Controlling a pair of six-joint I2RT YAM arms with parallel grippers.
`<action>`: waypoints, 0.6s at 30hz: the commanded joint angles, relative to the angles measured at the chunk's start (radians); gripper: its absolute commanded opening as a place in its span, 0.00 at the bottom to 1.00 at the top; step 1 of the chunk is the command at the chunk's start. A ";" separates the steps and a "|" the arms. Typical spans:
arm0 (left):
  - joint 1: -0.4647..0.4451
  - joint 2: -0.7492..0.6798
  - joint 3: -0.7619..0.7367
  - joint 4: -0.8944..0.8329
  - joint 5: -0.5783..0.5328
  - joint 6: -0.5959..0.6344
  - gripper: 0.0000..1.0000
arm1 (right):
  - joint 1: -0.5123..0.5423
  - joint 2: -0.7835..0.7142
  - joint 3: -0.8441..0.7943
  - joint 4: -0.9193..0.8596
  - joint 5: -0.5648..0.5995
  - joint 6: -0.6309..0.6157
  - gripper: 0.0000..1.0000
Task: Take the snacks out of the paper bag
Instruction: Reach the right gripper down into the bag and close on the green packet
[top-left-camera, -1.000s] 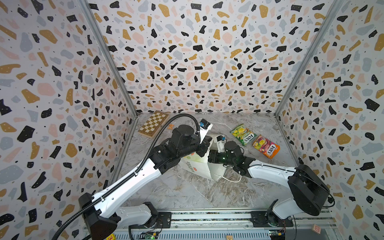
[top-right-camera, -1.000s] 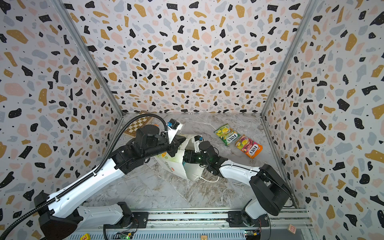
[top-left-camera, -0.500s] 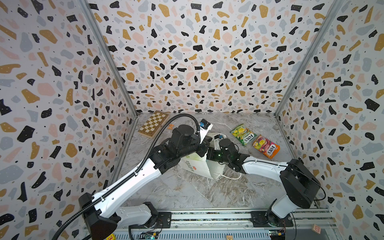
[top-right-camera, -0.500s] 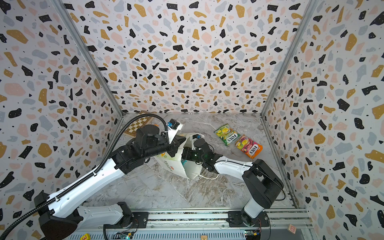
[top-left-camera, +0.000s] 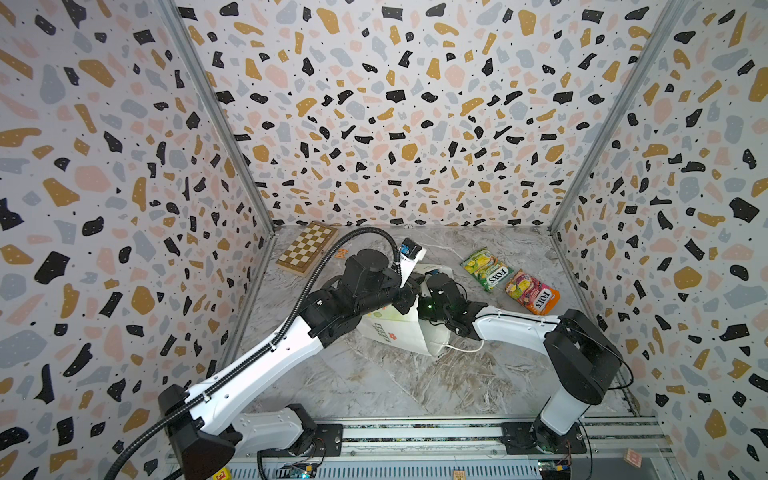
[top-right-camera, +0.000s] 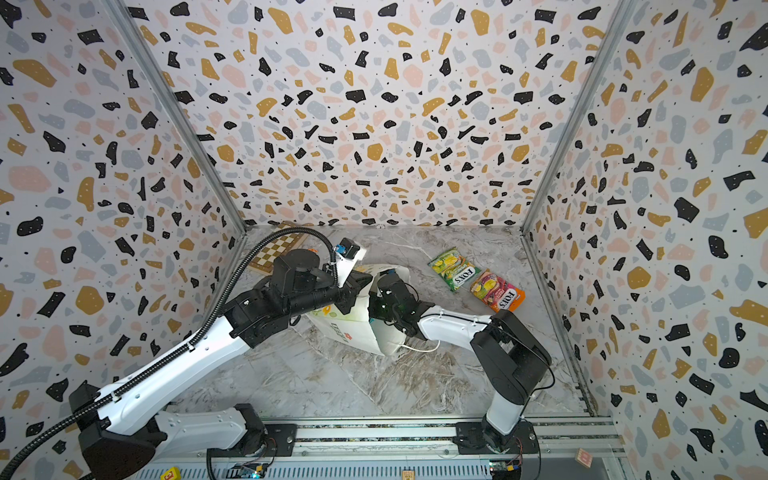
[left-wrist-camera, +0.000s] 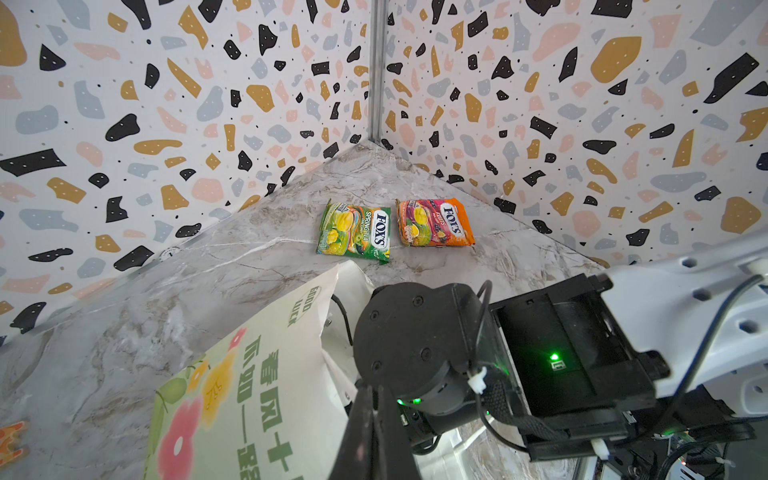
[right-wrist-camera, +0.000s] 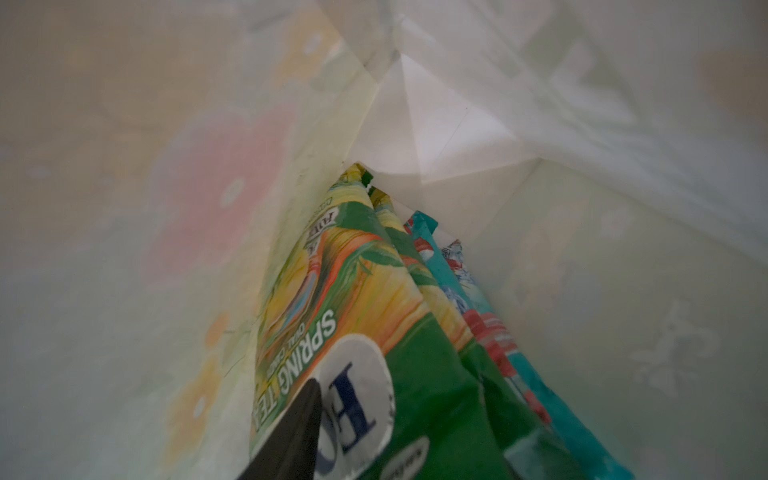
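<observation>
1. Both snacks lying out on the marble table (top-left-camera: 374, 386) read "FOX'S". The green-yellow packet (left-wrist-camera: 355, 232) adds "SPRING TEA" and the pink-orange packet (left-wrist-camera: 434, 223) adds "FRUITS".
2. The paper bag (left-wrist-camera: 257, 395) carries "GOOD LUCK" in green, green Chinese characters and a red flower (its print in both top views is too small to read).
3. Inside the bag, the right wrist view shows more snacks on edge against one wall. The front one of the green packets (right-wrist-camera: 374, 332) reads "SPRING TE" beside part of an oval logo. Teal-red packets (right-wrist-camera: 457, 291) sit behind them, and their number is unclear.
4. The left gripper (left-wrist-camera: 372, 399) has its fingers pressed together on the bag's upper rim. The bag leans mid-table with its mouth towards the right arm.
5. The right gripper (right-wrist-camera: 291, 434) is inside the bag. Only one dark finger shows, lying on the front green packet, but the fingers are apart; whether they are clamped on the packet cannot be told. In both top views the bag's paper hides it.
6. The chessboard (top-right-camera: 278, 251) is partly covered by the left arm's cable (top-right-camera: 291, 232), with orange scraps (top-left-camera: 340, 253) beside it.
7. The two freed packets lie just beside each other near the back right corner. Bare marble runs from the bag to the front rail (top-left-camera: 415, 434), and a white cord handle (top-left-camera: 461, 347) trails beneath the right arm.
</observation>
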 joint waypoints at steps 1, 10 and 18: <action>-0.003 -0.013 0.003 0.034 0.034 0.005 0.00 | 0.000 0.020 0.028 -0.043 0.015 0.009 0.40; -0.003 -0.021 -0.008 0.025 -0.107 -0.016 0.00 | -0.001 -0.051 -0.009 -0.008 0.026 -0.067 0.00; -0.003 -0.018 -0.014 0.024 -0.234 -0.038 0.00 | -0.019 -0.169 -0.045 -0.054 0.024 -0.161 0.00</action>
